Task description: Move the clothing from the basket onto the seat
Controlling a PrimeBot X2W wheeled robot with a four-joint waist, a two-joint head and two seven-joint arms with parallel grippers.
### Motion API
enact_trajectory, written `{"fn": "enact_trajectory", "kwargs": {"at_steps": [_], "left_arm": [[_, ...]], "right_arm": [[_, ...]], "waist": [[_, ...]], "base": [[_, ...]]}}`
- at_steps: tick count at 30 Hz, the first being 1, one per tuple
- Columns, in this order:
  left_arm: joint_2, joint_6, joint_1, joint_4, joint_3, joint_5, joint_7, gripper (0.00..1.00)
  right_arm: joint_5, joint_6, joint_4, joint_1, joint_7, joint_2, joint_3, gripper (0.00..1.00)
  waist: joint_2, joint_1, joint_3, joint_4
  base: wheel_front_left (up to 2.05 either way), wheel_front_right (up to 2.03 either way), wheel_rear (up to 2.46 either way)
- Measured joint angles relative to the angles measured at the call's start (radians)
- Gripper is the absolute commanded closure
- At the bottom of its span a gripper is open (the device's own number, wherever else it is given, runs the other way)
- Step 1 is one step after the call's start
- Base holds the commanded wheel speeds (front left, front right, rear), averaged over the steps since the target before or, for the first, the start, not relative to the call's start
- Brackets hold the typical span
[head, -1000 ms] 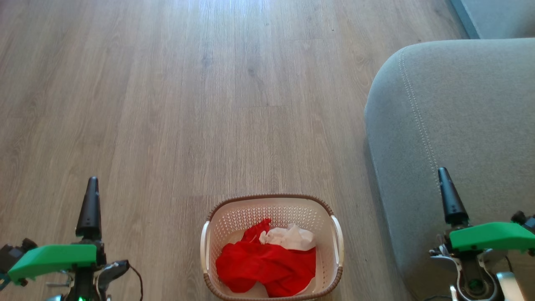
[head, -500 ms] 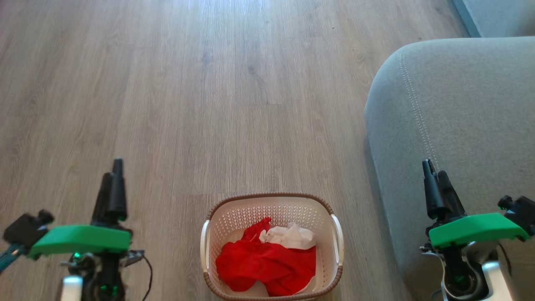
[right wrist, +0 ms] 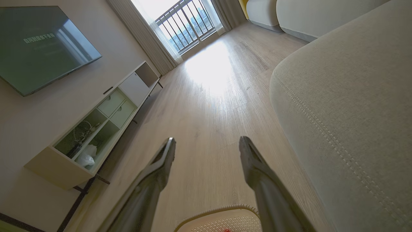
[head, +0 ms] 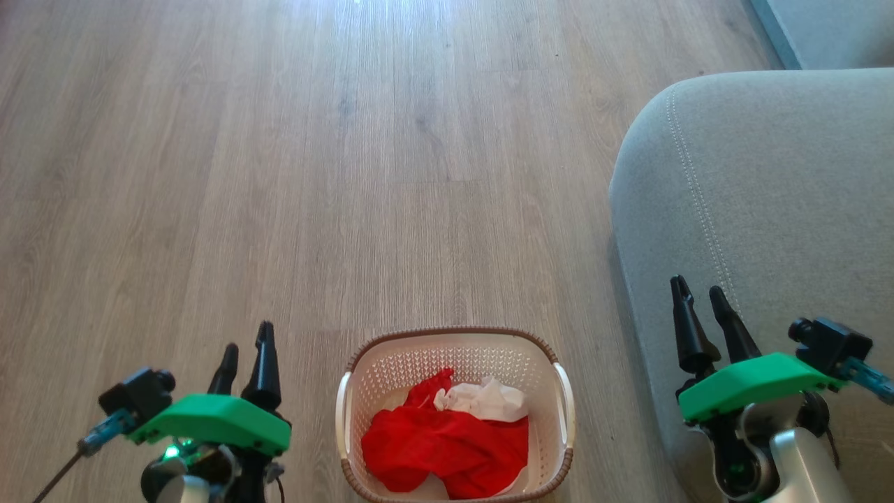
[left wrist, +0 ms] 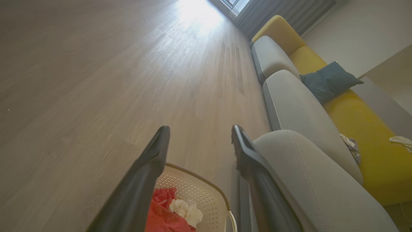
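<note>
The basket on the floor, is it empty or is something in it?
Not empty. The basket stands upright and holds crumpled red clothing with a white part, lying loose below its rim.

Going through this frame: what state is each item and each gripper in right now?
clothing: crumpled inside the basket, not gripped.
basket: upright on the floor.
seat: no clothing on the visible part.
left gripper: open, empty, left of the basket.
right gripper: open, empty, by the seat's edge.
</note>
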Motion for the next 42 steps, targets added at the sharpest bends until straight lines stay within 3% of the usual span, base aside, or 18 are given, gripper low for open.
{"fn": "enact_trajectory", "kwargs": {"at_steps": [20, 30, 42], "left_arm": [[0.002, 0.104, -0.027, 0.077, -0.086, 0.317, -0.058, 0.0], [0.013, 0.162, -0.028, 0.088, -0.147, 0.467, -0.085, 0.0], [0.027, 0.22, -0.046, 0.095, -0.203, 0.608, -0.121, 0.0]], "right_arm": [[-0.262, 0.0, 0.108, -0.047, -0.054, -0.001, 0.063, 0.0], [-0.379, 0.0, 0.222, -0.064, -0.088, -0.001, 0.106, 0.0], [-0.517, 0.0, 0.251, -0.105, -0.122, -0.002, 0.134, 0.0]], "waist": [[0.0, 0.0, -0.009, 0.001], [0.0, 0.0, -0.017, 0.001], [0.0, 0.0, -0.021, 0.005]], "base": [[0.0, 0.0, 0.0], [0.0, 0.0, 0.0], [0.0, 0.0, 0.0]]}}
